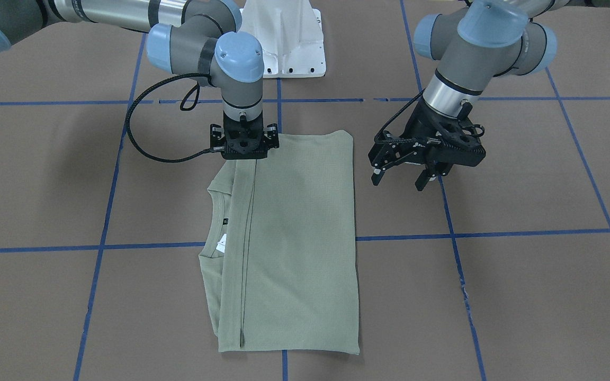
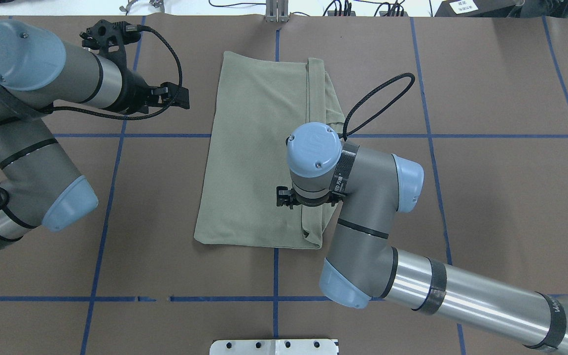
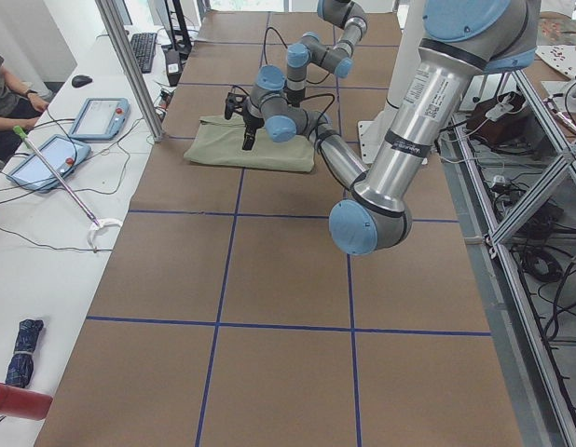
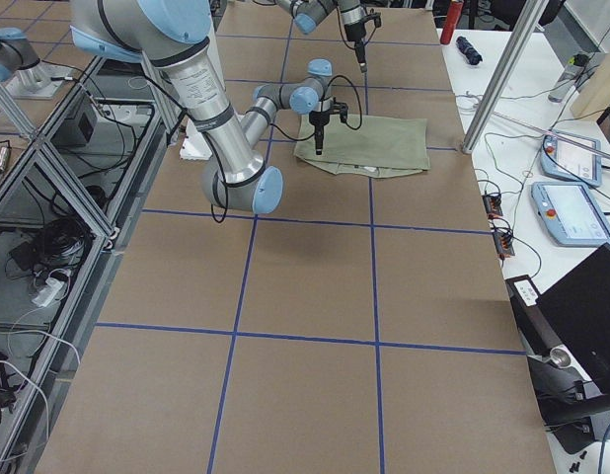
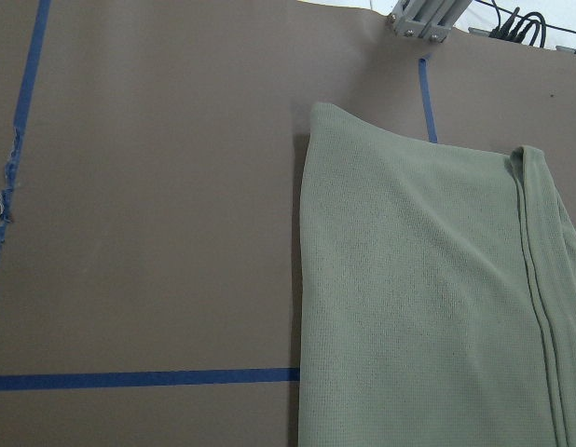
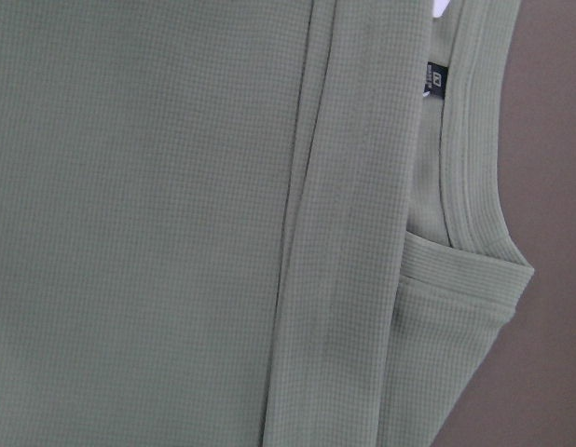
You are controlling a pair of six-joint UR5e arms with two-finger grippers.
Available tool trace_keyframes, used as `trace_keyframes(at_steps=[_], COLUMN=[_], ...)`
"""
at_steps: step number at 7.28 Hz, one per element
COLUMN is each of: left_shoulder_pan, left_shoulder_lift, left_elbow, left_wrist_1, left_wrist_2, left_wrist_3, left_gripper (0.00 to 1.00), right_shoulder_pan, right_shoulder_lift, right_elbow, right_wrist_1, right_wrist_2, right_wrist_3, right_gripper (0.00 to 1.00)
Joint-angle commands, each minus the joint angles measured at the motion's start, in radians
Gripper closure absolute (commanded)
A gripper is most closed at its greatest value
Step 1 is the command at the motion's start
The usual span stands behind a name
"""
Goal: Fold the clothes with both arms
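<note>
Olive-green knit shirt [image 1: 294,238] lying flat in the middle of the brown table [image 1: 522,296]. It is folded into a long rectangle whose long sides run from the robot's edge toward the operators' edge, across the blue tape lines [image 1: 495,233] of the grid. A narrow folded strip [image 1: 244,254] runs the full length of the garment on the robot's right side. Beside that strip the ribbed neckline [image 1: 214,222] lies exposed, with a small black label [image 1: 225,221] and a white hang tag [image 1: 222,243] inside it. The right gripper [image 1: 244,151] points straight down over the strip, close to the shirt's edge on the robot's side. Its fingers show on either side of the black body, and they are fully open and clear of the fabric. The left gripper [image 1: 400,180] hangs tilted just beside the shirt's long edge on the robot's left, clear of the fabric. Its two black fingers [image 1: 376,177] stand wide apart and hold nothing. A looped black cable [image 1: 135,143] trails from the right wrist. The white pedestal base [image 1: 289,47] sits at the table's edge on the robot's side.
</note>
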State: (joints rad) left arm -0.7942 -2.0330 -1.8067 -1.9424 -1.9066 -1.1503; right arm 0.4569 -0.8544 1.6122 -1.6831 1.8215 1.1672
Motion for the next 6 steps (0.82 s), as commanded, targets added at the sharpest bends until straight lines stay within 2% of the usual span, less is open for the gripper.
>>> trace_keyframes(at_steps=[1,6], left_shoulder_pan=[0.01,0.01], left_shoulder_lift=[0.001,0.002], left_elbow=[0.004,0.007], left_wrist_1=[-0.001,-0.001], left_wrist_2=[0.0,0.0], left_wrist_3=[0.0,0.0], left_gripper=[0.0,0.0], right_shoulder_pan=[-0.016,-0.035], right_shoulder_lift=[-0.002,-0.026], right_elbow=[-0.032,-0.012], right_wrist_1=[-0.001,-0.032], right_wrist_2=[-0.011,0.007], right_wrist_3=[-0.015,-0.017], right_gripper=[0.0,0.0])
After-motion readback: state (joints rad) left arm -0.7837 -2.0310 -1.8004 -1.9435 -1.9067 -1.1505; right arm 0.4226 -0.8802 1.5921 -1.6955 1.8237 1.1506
